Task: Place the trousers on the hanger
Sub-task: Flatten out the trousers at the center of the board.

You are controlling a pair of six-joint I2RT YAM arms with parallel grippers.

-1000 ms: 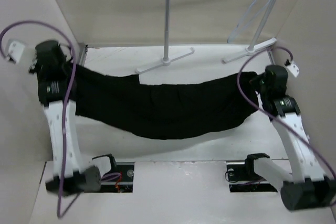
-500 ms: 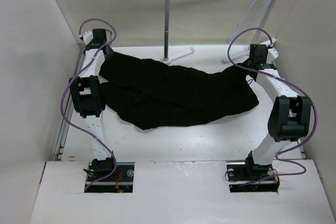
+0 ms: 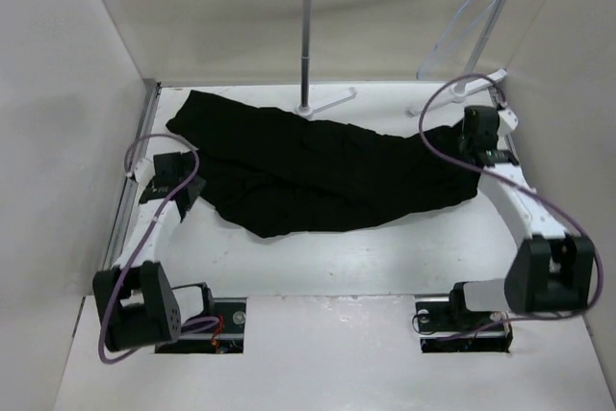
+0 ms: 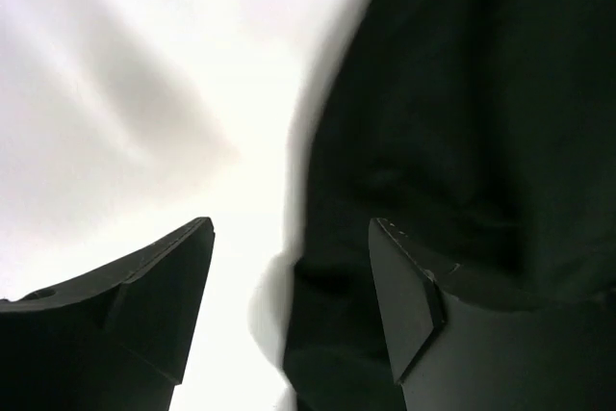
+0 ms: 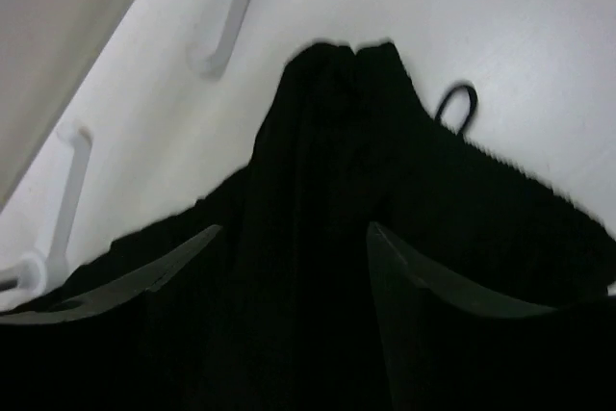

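Observation:
The black trousers (image 3: 318, 175) lie crumpled across the table, running from the back left to the right side. My left gripper (image 3: 185, 190) stands open at their left edge; in the left wrist view the trousers (image 4: 452, 122) fill the right half and my left gripper (image 4: 294, 238) holds nothing. Over the right end of the garment my right gripper (image 3: 474, 156) hangs open; in its wrist view the right gripper (image 5: 294, 230) has only the trousers (image 5: 356, 170) lying loose below. The pale hanger (image 3: 460, 31) hangs from the rack's bar at the back right.
A white garment rack (image 3: 307, 36) stands at the back, with its feet (image 3: 322, 105) on the table and one foot touching the trousers' far edge. Rack feet (image 5: 228, 12) also lie just beyond the right gripper. Walls close in on both sides.
Both grippers have opened and let go of the trousers, which now rest on the table. The left arm has drawn back toward the near side from its stretched-out reach.

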